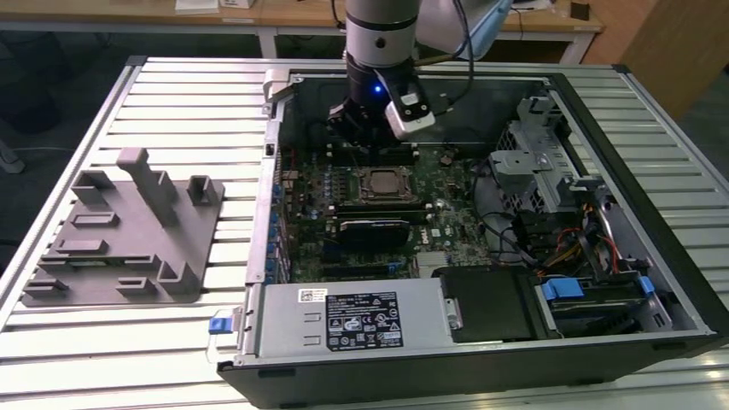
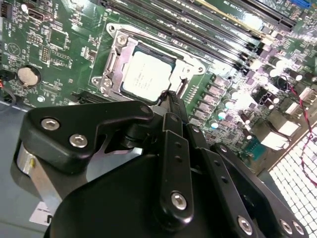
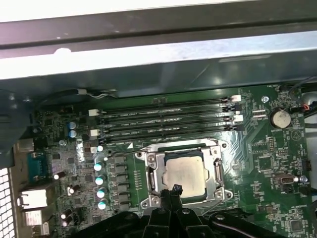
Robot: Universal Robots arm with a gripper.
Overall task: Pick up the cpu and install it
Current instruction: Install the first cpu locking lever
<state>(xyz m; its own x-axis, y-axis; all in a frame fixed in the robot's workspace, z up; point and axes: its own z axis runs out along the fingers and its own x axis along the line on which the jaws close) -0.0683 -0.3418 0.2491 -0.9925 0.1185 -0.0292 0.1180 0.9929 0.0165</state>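
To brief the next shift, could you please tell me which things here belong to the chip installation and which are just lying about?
Job: chip, lying in its socket frame; gripper, close by it.
Lying about: grey holder; power supply; coin battery; cables.

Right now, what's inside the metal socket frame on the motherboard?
The cpu lies flat inside the socket frame, silver top up. Whatever is under it is covered by the chip, and the gripper hides part of one frame edge.

Bright overhead light glares off the cpu [image 2: 147,77], motherboard [image 2: 237,101] and case wall [image 3: 148,57].
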